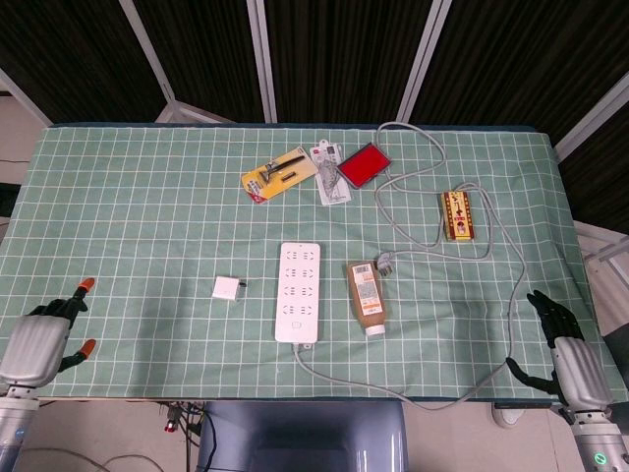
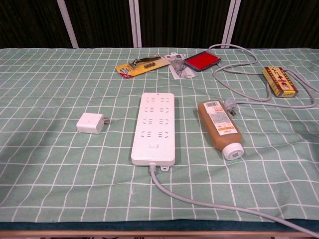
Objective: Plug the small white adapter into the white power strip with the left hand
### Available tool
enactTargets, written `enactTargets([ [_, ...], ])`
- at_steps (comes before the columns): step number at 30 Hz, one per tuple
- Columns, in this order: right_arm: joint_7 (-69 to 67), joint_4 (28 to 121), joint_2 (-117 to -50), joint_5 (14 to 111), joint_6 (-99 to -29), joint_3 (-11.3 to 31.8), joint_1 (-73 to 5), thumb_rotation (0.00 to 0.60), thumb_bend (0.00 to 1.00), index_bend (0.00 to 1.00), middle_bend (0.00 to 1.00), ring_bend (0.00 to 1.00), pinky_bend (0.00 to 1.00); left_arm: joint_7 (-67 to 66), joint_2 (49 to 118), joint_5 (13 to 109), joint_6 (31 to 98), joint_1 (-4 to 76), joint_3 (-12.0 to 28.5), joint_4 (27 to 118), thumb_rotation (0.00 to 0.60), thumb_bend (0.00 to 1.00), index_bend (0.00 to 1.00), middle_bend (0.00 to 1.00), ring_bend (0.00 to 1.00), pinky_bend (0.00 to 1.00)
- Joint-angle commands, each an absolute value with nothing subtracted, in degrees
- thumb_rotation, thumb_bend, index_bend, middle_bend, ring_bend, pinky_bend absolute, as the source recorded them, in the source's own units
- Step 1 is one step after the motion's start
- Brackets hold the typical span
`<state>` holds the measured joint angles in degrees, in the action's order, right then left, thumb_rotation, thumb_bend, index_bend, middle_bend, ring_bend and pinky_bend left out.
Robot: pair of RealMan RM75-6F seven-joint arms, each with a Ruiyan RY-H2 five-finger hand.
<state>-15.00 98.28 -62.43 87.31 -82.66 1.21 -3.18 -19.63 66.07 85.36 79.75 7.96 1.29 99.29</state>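
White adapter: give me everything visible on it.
The small white adapter is a rounded cube, glossy plastic by the look, lying on the green checked cloth left of the white power strip and apart from it. Its metal prongs point right, toward the strip. Nothing touches it; it is unplugged.

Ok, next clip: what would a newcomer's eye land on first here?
Probably the white power strip lying mid-table on the green checked cloth, its grey cable trailing off the near edge. The small white adapter sits apart to its left, a brown bottle on its side to its right.
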Motion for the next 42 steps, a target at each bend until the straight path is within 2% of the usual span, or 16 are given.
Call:
enactTargets([
  [1,-15.3,98.5,-62.3,87.0,-82.5,1.3,-3.2,0.6,0.34,0.0,0.0,0.0,0.0,-27.6,67.5,78.1,72.7,12.6,4.1,105.2,0.6,0.33,0.03,0.76,0.68,0.75],
  [5,-15.6,98.7,-62.1,86.8,-82.2,1.3,-3.3,0.6,0.34,0.0,0.0,0.0,0.0,-32.8,68.3,70.7,68.1,15.7,5.7,109.4,0.6,0.4,0.07,0.87,0.78,0.83],
  [9,-16.1,98.9,-61.9,86.5,-81.9,1.4,-3.4,0.6,0.34,0.0,0.0,0.0,0.0,-38.9,70.4,63.4,65.3,19.3,6.8,111.9,0.6,0.45,0.09,0.91,0.83,0.86],
  [25,-17.6,99.5,-61.3,85.4,-81.0,1.8,-3.5,0.6,0.34,0.0,0.0,0.0,0.0,-52.8,81.5,45.3,64.7,29.4,6.4,109.5,0.6,0.47,0.11,0.92,0.83,0.87],
  [42,-17.8,99.9,-61.1,85.0,-80.6,1.9,-3.6,0.6,0.34,0.0,0.0,0.0,0.0,-53.6,86.8,39.9,65.6,34.8,5.4,105.9,0.6,0.48,0.12,0.91,0.83,0.87],
])
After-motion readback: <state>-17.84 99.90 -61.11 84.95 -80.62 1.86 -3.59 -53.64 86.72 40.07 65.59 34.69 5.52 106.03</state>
